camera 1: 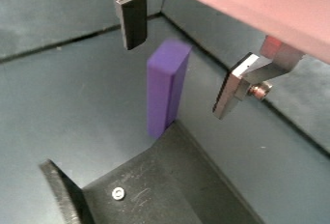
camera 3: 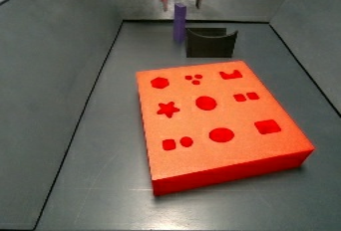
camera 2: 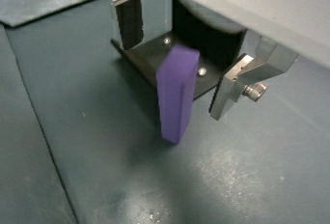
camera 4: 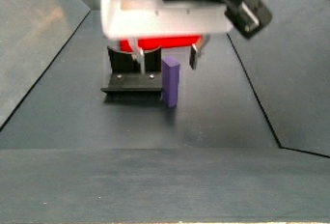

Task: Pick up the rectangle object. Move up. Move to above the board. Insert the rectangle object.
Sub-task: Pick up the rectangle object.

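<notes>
The gripper (camera 1: pixel 180 59) hangs spread over the rectangle object (camera 1: pixel 165 88) in a wrist view, one finger (camera 1: pixel 130 20) at about eleven o'clock of the bar's top and the other at three, neither touching. To grasp well, I judge it should sink lower, centre the bar, then close squarely on its flat faces.

In a wrist view the gripper (camera 2: pixel 180 59) straddles the bar (camera 2: pixel 177 93), which stands upright on the dark grey floor beside the fixture (camera 2: pixel 194 35).

In a side view the board (camera 3: pixel 213 120) lies well apart, at six o'clock of the bar (camera 3: pixel 178 23).

In a side view the bar (camera 4: pixel 172 81) has bare floor around it except the fixture (camera 4: pixel 129 78) at nine o'clock.
</notes>
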{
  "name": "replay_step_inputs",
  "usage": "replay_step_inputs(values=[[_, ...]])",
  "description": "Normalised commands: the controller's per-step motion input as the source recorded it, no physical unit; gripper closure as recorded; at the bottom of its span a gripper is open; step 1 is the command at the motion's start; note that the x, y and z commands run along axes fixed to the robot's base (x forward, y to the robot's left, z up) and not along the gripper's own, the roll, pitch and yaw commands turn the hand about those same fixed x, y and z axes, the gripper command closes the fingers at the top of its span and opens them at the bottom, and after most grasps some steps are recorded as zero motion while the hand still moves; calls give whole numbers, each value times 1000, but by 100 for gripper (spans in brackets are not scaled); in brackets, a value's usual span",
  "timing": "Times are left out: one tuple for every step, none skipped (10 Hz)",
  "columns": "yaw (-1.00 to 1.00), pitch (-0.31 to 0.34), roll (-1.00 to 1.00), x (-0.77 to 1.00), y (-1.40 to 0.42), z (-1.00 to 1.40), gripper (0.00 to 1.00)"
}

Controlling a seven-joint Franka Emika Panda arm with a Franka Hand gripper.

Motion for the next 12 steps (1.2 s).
replay_step_inputs(values=[[0,-80,-181,-200,40,-303,0],[0,3,37,0,0,0,0],[0,0,0,0,0,0,0],[0,0,0,0,0,0,100],[0,0,0,0,0,0,100],[0,0,0,0,0,0,100],[0,0,0,0,0,0,100],[0,0,0,0,0,0,100],[0,0,0,0,0,0,100],[0,0,0,0,0,0,100],[0,0,0,0,0,0,100],[0,0,0,0,0,0,100]])
